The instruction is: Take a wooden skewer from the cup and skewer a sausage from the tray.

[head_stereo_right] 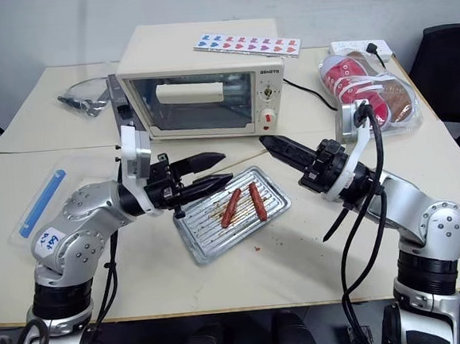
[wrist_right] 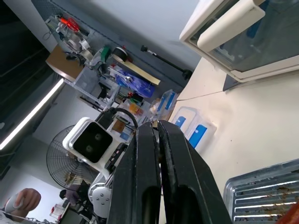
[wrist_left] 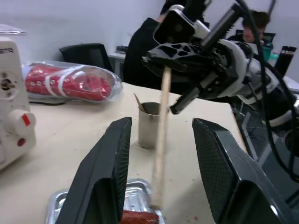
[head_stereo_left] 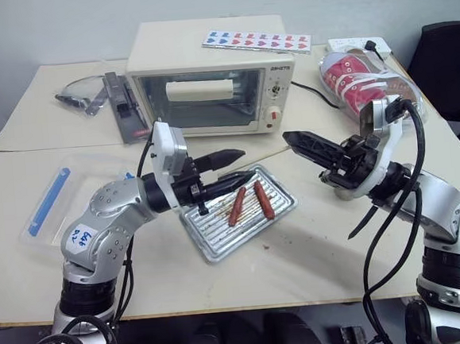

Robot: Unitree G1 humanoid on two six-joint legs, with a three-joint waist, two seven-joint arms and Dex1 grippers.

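Observation:
My right gripper [head_stereo_left: 287, 139] is shut on the wooden skewer [wrist_left: 161, 140], a thin pale stick that runs from its tip toward my left gripper [head_stereo_left: 245, 162]. The left gripper is open above the tray's far left corner. Its two black fingers [wrist_left: 107, 172] stand on either side of the skewer with a gap to it. The silver tray [head_stereo_left: 211, 239] lies at the table's middle with two sausages. The deeper red sausage [head_stereo_left: 263, 199] is the right one. The cup [wrist_left: 150, 125] stands behind the skewer with another stick in it.
A cream toaster oven [head_stereo_left: 207, 82] stands behind the tray with a sticker strip [head_stereo_left: 255, 40] on top. A clear plastic box [head_stereo_left: 57, 201] with a blue item lies at the left. A bag of red shoes [head_stereo_left: 362, 78] sits at the back right. A person [wrist_left: 252, 21] sits in the background.

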